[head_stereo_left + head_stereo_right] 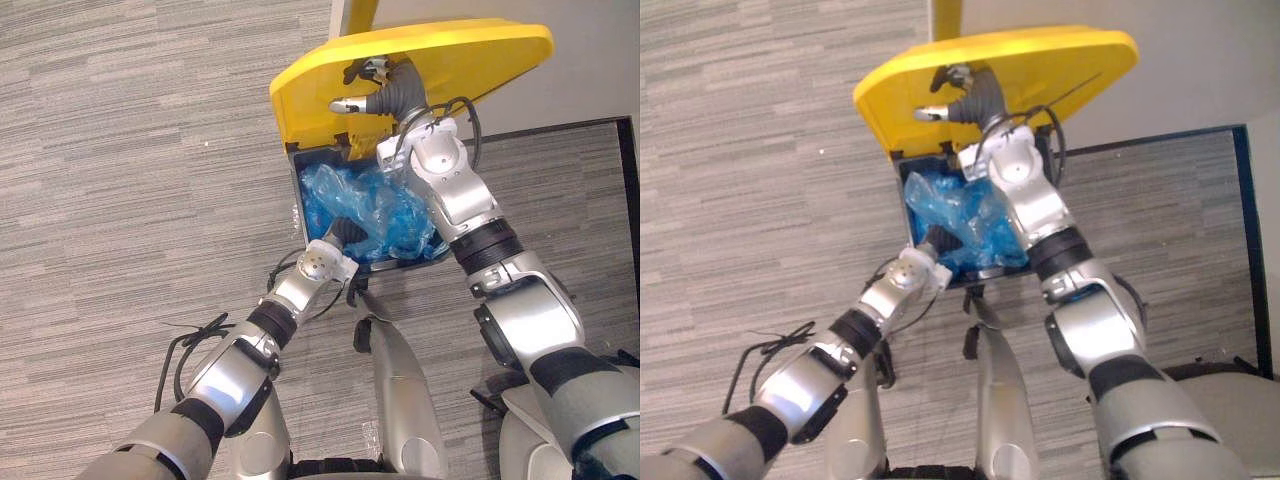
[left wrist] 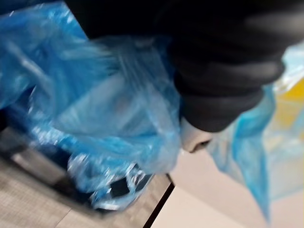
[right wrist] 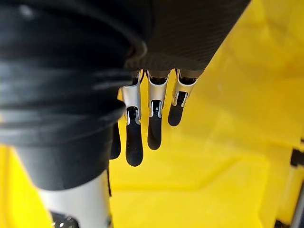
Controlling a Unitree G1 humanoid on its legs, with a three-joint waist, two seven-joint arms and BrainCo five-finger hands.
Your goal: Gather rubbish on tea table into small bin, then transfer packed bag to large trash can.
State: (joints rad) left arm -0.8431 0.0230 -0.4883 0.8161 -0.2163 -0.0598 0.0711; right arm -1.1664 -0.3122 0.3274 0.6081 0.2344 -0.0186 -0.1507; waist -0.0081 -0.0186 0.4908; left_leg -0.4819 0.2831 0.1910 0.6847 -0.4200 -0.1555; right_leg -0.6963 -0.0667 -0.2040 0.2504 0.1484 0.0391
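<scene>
The large trash can (image 1: pixel 296 205) stands in front of me with its yellow lid (image 1: pixel 450 60) raised. My right hand (image 1: pixel 385 95) reaches up under the lid, and its straight fingers (image 3: pixel 154 118) lie against the yellow underside, holding it up. A crumpled blue plastic bag (image 1: pixel 385 210) fills the can's opening. My left hand (image 1: pixel 340 235) is pushed into the near edge of the blue bag (image 2: pixel 109 109), where the plastic hides its fingers.
Grey striped floor (image 1: pixel 130 150) lies to the left of the can and in front of it. A pale wall (image 1: pixel 590 90) with a dark skirting line (image 1: pixel 560 128) runs behind and to the right. A yellow post (image 1: pixel 360 12) rises behind the lid.
</scene>
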